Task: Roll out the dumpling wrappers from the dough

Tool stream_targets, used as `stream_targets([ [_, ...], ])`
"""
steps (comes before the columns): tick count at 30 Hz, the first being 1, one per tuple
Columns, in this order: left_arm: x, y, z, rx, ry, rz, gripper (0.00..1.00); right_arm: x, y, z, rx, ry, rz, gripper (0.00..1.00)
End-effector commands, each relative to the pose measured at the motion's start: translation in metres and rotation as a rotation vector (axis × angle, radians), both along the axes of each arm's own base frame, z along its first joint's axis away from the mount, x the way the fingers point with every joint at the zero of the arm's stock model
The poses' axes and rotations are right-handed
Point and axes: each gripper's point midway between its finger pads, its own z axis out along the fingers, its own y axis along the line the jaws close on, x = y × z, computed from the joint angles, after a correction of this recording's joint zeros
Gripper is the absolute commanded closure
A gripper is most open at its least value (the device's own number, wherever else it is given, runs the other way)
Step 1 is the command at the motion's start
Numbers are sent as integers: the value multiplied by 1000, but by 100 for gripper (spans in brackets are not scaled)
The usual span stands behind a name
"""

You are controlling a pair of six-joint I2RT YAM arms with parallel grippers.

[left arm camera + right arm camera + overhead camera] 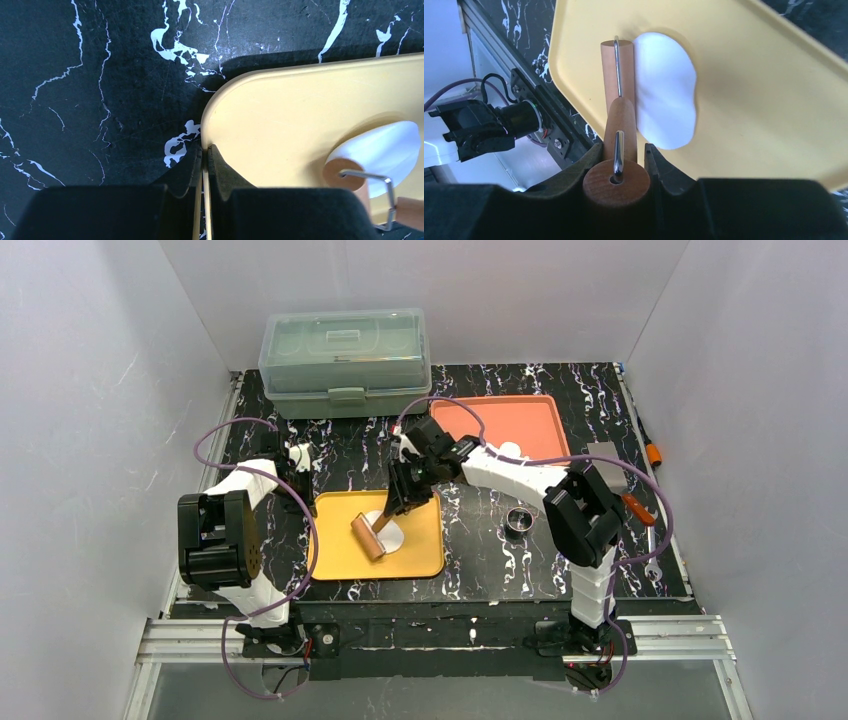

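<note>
Flat dough (666, 90) sat on yellow tray (764, 100), rolling pin (610, 75) at its edge. Looked soft, tacky, tear-prone: press, don't pinch. right gripper (623, 150) clamped pin handle; left gripper (204, 152) pinched tray rim.

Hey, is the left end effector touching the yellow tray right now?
Touching. The left wrist view shows the left end effector pinching the yellow tray at its rim, no gap either side.
</note>
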Motion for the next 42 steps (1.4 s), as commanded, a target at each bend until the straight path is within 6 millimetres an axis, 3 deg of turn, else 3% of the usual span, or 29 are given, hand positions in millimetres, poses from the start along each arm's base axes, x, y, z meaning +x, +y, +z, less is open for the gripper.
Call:
stream_targets([
  [1, -15, -4, -7, 2, 39, -26, 100, -16, -37, -89, -301, -10, -15, 99],
  [7, -15, -3, -6, 4, 30, -30, 100, 21, -64, -63, -312, -71, -89, 99],
  [10, -16, -3, -6, 5, 32, -29, 100, 24, -60, -60, -309, -73, -80, 99],
  [15, -15, -3, -6, 6, 25, -31, 100, -10, -27, -74, -296, -52, 10, 99],
  [18, -15, -4, -7, 4, 30, -31, 100, -33, 5, -66, -199, -10, 66, 99],
  [21, -15, -4, -7, 1, 31, -32, 100, -43, 38, -26, -42, 6, 127, 99],
  [22, -15, -4, -7, 1, 30, -31, 100, -40, 52, 2, 54, 8, 137, 99],
  [23, -15, -4, -7, 2, 29, -32, 100, -24, 56, 34, 137, -5, 111, 99],
  [25, -15, -4, -6, 1, 27, -32, 100, 7, 47, 77, 213, -75, 55, 99],
  [27, -15, -4, -6, 0, 26, -33, 100, 27, 31, 93, 217, -98, 13, 99],
  [30, -15, -4, -7, 1, 28, -33, 100, 44, -3, 77, 102, -133, -41, 99],
  [32, -15, -4, -7, 1, 29, -31, 100, 44, -32, 47, -21, -112, -54, 99],
  [39, -15, -4, -7, 3, 27, -30, 100, 21, -64, -11, -195, 14, 3, 99],
  [42, -15, -4, -6, 4, 25, -31, 100, 22, -79, -36, -302, 18, 9, 99],
])
